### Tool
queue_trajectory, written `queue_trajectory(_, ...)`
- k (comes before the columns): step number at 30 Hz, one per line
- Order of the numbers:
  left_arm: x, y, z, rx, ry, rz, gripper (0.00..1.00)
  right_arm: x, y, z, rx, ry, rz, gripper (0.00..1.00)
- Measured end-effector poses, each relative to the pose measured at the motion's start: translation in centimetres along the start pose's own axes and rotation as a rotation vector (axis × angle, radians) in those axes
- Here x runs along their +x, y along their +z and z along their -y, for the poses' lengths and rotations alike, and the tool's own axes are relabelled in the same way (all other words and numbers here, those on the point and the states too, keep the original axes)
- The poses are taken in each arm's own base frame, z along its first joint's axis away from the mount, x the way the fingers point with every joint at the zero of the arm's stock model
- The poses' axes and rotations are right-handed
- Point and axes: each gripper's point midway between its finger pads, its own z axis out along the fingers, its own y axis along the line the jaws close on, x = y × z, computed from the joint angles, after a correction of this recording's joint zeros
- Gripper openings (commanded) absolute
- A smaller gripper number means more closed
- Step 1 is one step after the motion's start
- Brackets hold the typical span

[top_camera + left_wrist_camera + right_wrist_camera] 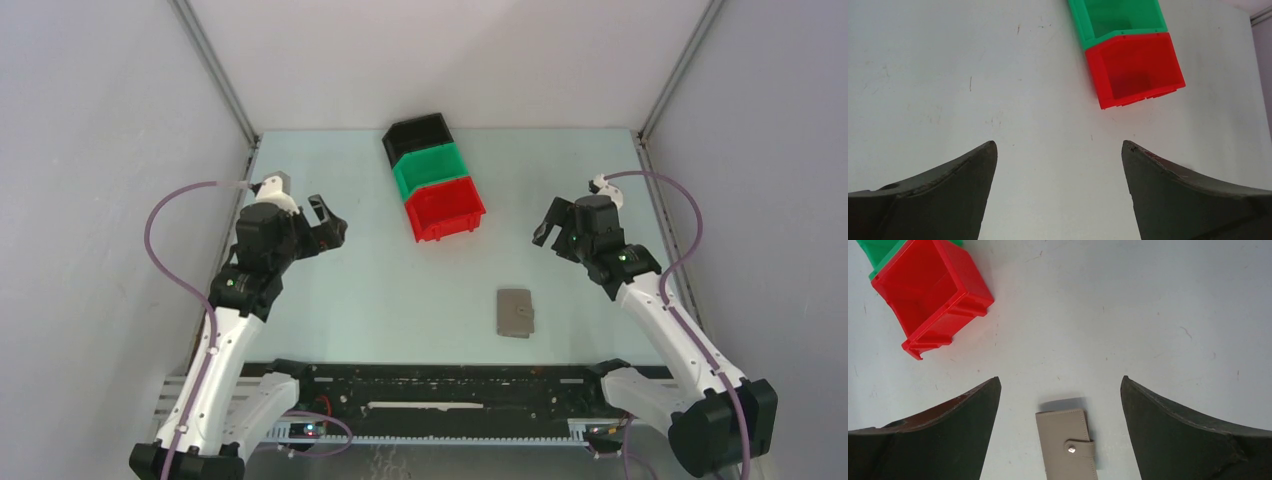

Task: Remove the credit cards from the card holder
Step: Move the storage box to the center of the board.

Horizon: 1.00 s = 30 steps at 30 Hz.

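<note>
Card holder (515, 313): closed, flat on the desk (380, 290), in the right half, close to the near edge and well apart from the right edge. Small tab folded over one long side and fastened with a metal snap; inside hidden by the closed cover. Right gripper (550, 226): fingers spread wide, nothing between them, raised above the desk. Placed farther from the near edge than the card holder and a little closer to the right edge, apart from it, no contact. In the right wrist view, card holder (1068, 445) at the bottom middle, framed between the two dark fingers of the right gripper (1060, 379), short end toward the fingertips, lower part cut off by the frame. Left gripper (333, 225): fingers likewise spread wide and empty, raised over the left half of the desk, well apart from the card holder. In the left wrist view, only bare desk surface between the fingers of the left gripper (1059, 145); card holder not in that view. Three open bins in a touching row, starting at the middle of the far edge and running toward the desk centre: black bin (418, 135) farthest, green bin (430, 168) in the middle, red bin (447, 208) nearest. Red bin between the two grippers, well apart from the card holder.
</note>
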Motion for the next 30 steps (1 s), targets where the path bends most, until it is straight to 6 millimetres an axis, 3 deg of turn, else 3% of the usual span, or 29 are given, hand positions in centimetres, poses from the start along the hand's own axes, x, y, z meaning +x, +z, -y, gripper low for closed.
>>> queue_trajectory(12, 0.1, 0.0, 0.3, 0.016, 0.000, -0.007, 1.00, 0.3, 0.1, -0.2, 0.003, 0.007, -0.005, 0.98)
queue_trajectory(17, 1.1, 0.4, 0.4, 0.036, 0.001, -0.032, 1.00, 1.3, 0.5, -1.6, -0.003, 0.013, -0.038, 0.97)
queue_trajectory(25, 5.5, 0.7, 2.8, 0.127, 0.038, -0.154, 1.00, 2.6, 1.5, -12.6, -0.120, -0.069, -0.110, 0.95)
queue_trajectory(30, 7.1, 0.6, 3.2, 0.143, 0.006, -0.186, 1.00, 2.1, 3.9, -17.5, -0.128, -0.012, -0.126, 0.93)
